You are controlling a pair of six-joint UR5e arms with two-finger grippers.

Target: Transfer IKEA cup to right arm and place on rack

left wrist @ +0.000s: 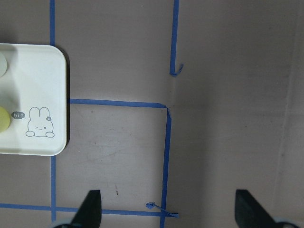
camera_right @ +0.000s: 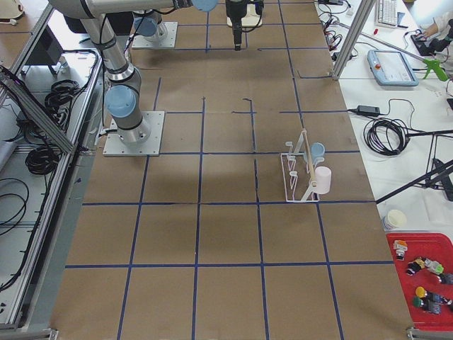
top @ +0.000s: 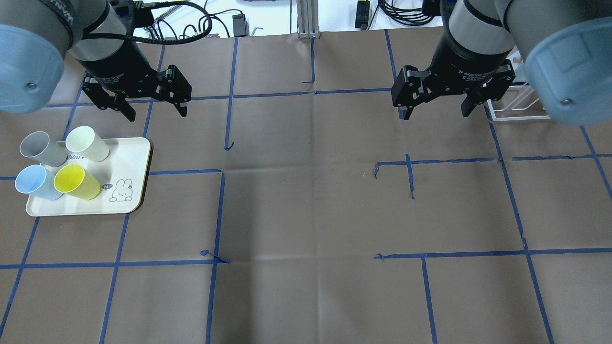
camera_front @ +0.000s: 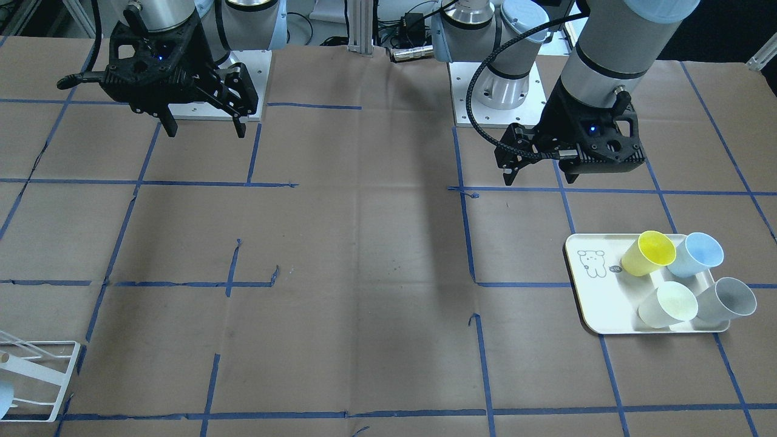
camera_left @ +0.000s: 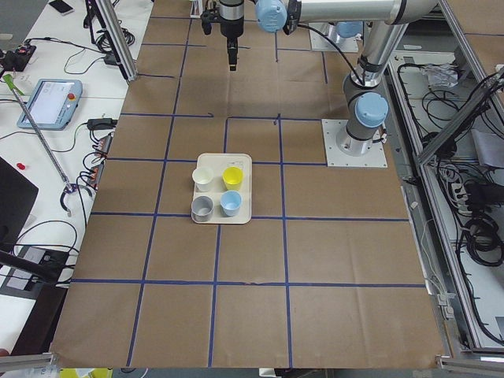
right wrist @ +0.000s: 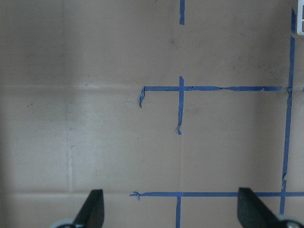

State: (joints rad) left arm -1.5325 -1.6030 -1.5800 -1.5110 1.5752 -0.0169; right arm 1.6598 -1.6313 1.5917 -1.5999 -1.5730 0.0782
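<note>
Several IKEA cups stand upright on a cream tray (top: pixel 131 160) at my left, among them a yellow one (top: pixel 76 182), a blue one (top: pixel 32 182) and a grey one (top: pixel 40 149). My left gripper (top: pixel 156 113) hovers open and empty just beyond the tray's far right corner, over bare paper. In the left wrist view the tray's corner (left wrist: pixel 47 66) shows at the left edge. My right gripper (top: pixel 435 113) hangs open and empty above the table, left of the white wire rack (top: pixel 514 113). The rack (camera_right: pixel 296 177) holds a blue cup (camera_right: pixel 318 149) and a pale pink cup (camera_right: pixel 323 180).
Brown paper with a blue tape grid (top: pixel 315 91) covers the table. The arms' white base plates (camera_front: pixel 479 97) sit at the robot's side. Cables, a teach pendant (camera_right: pixel 391 67) and a red bin (camera_right: pixel 425 280) lie off the table's edges.
</note>
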